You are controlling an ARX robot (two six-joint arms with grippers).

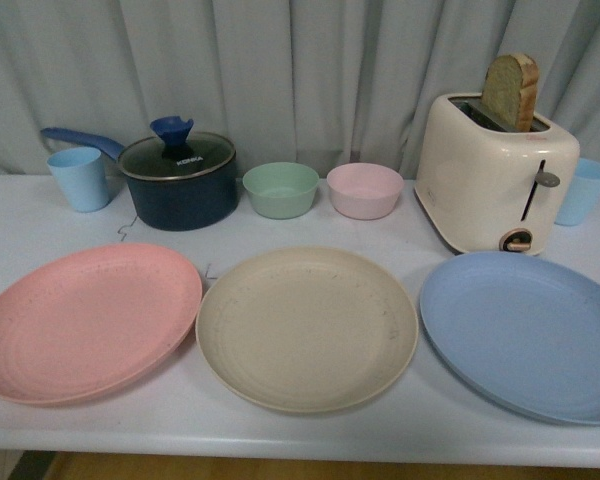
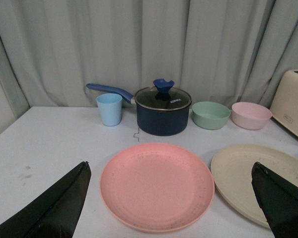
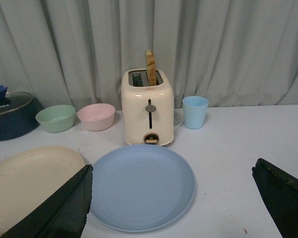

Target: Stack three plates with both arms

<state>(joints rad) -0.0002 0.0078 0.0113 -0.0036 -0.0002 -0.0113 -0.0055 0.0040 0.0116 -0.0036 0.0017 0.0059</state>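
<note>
pink plate (image 1: 85, 320) | cream plate (image 1: 307, 328) | blue plate (image 1: 528, 333) (side by side, unstacked) | on table (image 1: 310, 435)

Soft, even, dim light; faint shadows, no glare; slightly grainy, mildly soft focus.

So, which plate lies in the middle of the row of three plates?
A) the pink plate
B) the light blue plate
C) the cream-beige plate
C: in the front view the cream-beige plate lies between the pink plate and the light blue plate.
</note>
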